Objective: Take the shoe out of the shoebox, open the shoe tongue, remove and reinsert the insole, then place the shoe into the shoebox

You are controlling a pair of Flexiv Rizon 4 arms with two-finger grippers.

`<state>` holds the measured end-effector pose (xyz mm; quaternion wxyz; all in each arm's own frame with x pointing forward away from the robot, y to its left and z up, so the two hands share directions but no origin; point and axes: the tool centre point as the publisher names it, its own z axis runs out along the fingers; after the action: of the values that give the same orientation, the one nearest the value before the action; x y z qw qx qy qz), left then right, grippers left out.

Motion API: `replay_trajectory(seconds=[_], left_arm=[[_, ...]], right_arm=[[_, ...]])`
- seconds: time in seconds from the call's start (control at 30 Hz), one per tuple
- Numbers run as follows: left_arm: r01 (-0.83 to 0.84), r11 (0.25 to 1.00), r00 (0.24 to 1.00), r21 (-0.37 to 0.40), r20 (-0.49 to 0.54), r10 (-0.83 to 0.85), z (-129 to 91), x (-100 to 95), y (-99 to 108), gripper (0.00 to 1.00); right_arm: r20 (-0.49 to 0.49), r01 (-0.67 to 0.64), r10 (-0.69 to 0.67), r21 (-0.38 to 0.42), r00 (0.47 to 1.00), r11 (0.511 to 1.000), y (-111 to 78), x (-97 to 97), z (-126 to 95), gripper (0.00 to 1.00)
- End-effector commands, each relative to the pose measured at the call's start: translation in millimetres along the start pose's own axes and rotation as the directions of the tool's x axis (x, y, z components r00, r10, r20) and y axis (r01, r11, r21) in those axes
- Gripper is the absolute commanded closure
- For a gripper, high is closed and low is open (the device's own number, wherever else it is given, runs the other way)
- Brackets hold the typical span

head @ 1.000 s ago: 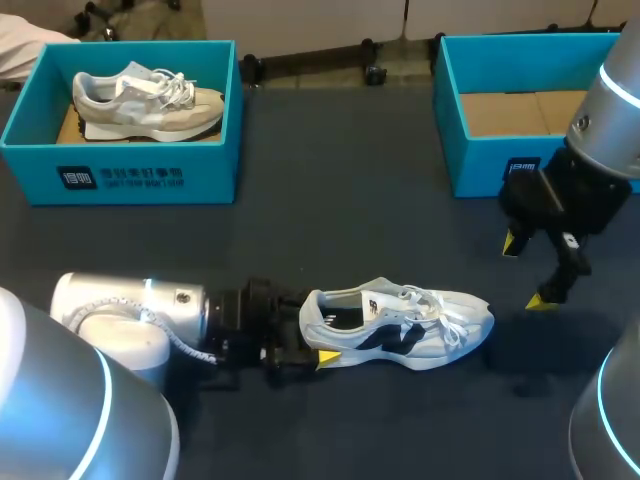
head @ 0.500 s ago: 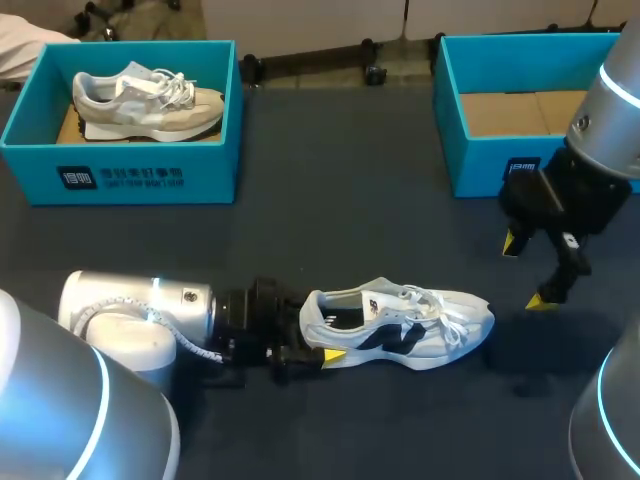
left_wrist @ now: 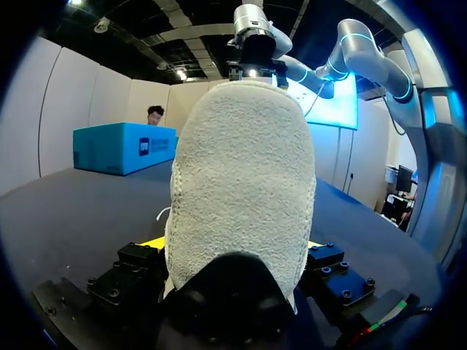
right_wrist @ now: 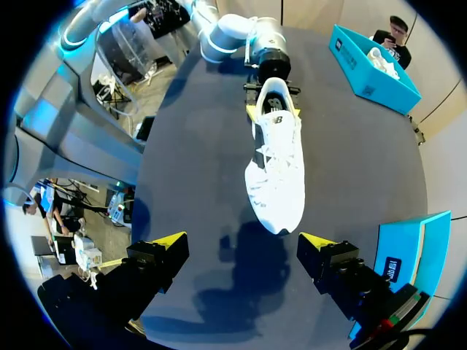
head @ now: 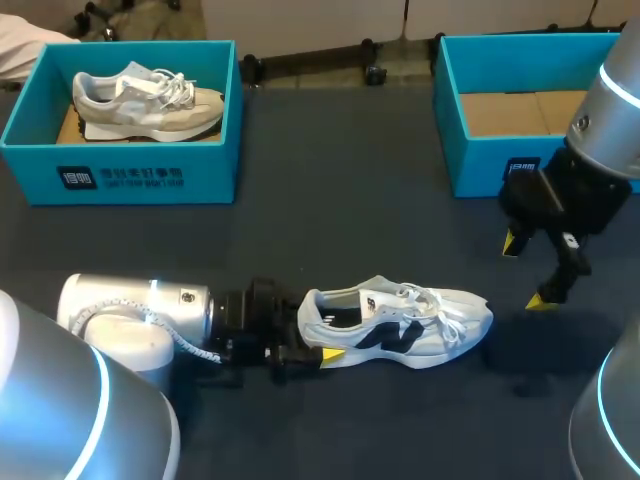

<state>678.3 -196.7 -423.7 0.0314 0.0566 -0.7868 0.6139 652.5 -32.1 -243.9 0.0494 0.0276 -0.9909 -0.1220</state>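
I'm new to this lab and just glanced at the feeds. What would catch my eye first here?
A white shoe lies mid-table, its heel clamped in the left hand. The right hand hangs open beyond its toe. Farther back, the teal left box holds a beige shoe; the teal right box is empty.

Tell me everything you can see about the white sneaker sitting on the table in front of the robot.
The white sneaker has dark side panels, white laces and a fuzzy off-white heel back. It stands upright on its sole on the dark table, toe pointing toward the robot's right. The inside of its opening looks dark. The left pincer clamps the heel from both sides; apart from the table, nothing else touches it.
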Motion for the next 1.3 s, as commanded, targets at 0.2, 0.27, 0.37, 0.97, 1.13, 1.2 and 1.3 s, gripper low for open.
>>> replay_trajectory(seconds=[0.2,0.27,0.37,0.97,1.13,1.2,1.3], left_arm=[[0.002,1.000,1.000,-0.004,-0.002,-0.002,-4,-0.8,7,1.00],[0.002,1.000,1.000,-0.004,-0.002,-0.002,-4,-0.8,7,1.00],[0.002,1.000,1.000,-0.004,-0.002,-0.002,-4,-0.8,7,1.00],[0.002,1.000,1.000,-0.004,-0.002,-0.002,-4,-0.8,7,1.00],[0.002,1.000,1.000,-0.004,-0.002,-0.002,-4,-0.8,7,1.00],[0.002,1.000,1.000,-0.004,-0.002,-0.002,-4,-0.8,7,1.00],[0.002,1.000,1.000,-0.004,-0.002,-0.002,-4,-0.8,7,1.00]], right_arm=[[-0.001,-0.001,0.001,0.003,1.000,1.000,0.7,-0.8,1,0.00],[0.035,-0.164,0.162,0.036,0.986,0.986,-0.1,-10.8,0,0.00],[0.099,-0.367,0.362,0.031,0.927,0.930,1.8,-15.7,0,0.00],[0.328,-0.864,0.815,0.004,0.477,0.504,72.7,-28.7,16,0.00],[0.328,-0.864,0.815,0.004,0.477,0.504,72.7,-28.7,16,0.00],[0.328,-0.864,0.815,0.004,0.477,0.504,72.7,-28.7,16,0.00],[0.373,-0.921,0.860,-0.033,0.349,0.388,82.9,-35.9,17,0.00]])
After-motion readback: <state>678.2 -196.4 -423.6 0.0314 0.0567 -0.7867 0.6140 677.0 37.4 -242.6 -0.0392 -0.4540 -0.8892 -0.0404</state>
